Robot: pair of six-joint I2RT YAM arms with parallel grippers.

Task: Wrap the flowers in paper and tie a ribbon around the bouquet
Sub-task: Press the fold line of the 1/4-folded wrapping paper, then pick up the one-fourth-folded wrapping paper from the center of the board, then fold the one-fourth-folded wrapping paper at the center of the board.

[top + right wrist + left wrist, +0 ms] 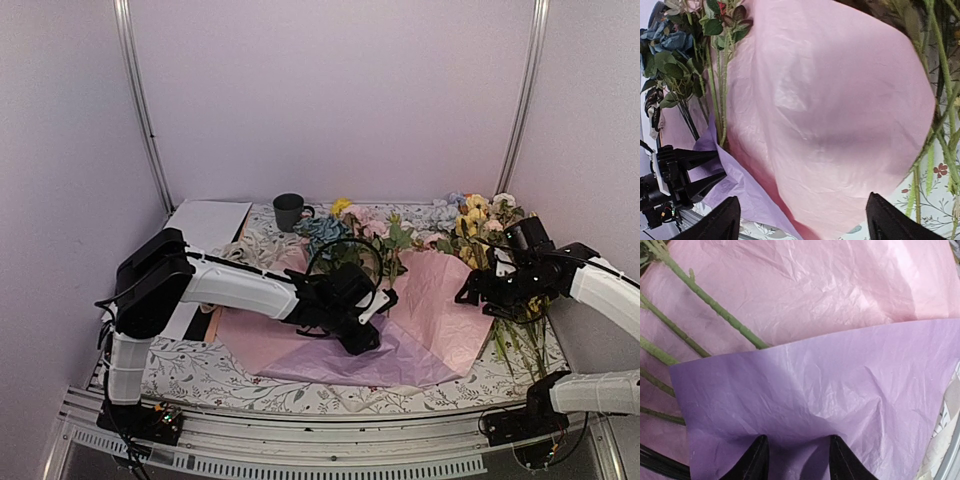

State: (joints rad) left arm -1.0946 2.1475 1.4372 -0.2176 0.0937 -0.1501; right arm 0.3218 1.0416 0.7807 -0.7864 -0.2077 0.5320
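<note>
The paper lies spread on the table, pink layer up, with a lilac-purple corner at the front. The flowers, pink, blue and one yellow, lie at its far edge with their green stems running down onto it. A purple flap covers the stem ends. My left gripper hangs over this flap with its fingers apart and nothing clamped between them. At the paper's right edge my right gripper stands wide open, facing the raised pink sheet. The ribbon lies at the paper's front edge.
A dark mug and a flat white sheet sit at the back left. Loose yellow and pink long-stemmed flowers are piled at the right, beside the right arm. A black cable loop arches over the flowers. A floral cloth covers the table.
</note>
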